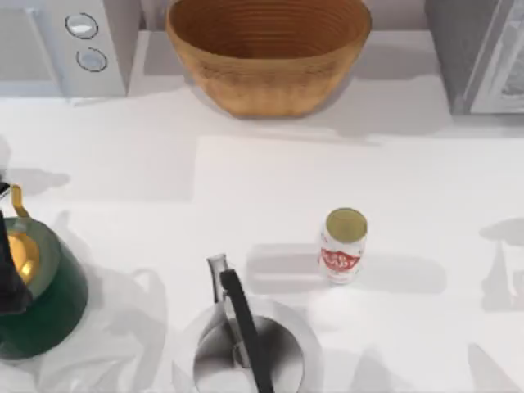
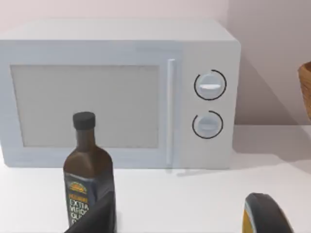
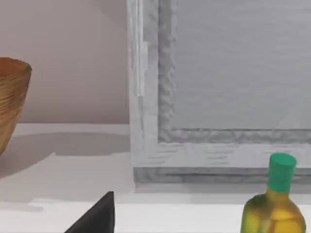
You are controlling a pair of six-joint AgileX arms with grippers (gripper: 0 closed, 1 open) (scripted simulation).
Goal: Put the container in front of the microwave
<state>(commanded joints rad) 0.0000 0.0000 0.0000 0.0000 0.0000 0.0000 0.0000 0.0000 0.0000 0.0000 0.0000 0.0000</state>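
one can (image 1: 343,245), white with red label and dull gold top, upright right of table centre, well apart from one microwave (image 1: 64,45) at far left | one basket (image 1: 268,51) | one kettle (image 1: 31,282) | grippers: cannot tell

On our white table (image 1: 270,176) we see the container (image 1: 342,246), white with a red label and dull gold top. The microwave (image 1: 61,45) is pale grey-white with silver dials. The basket (image 1: 268,53) is woven tan. The kettle (image 1: 37,286) is dark green with a gold lid.
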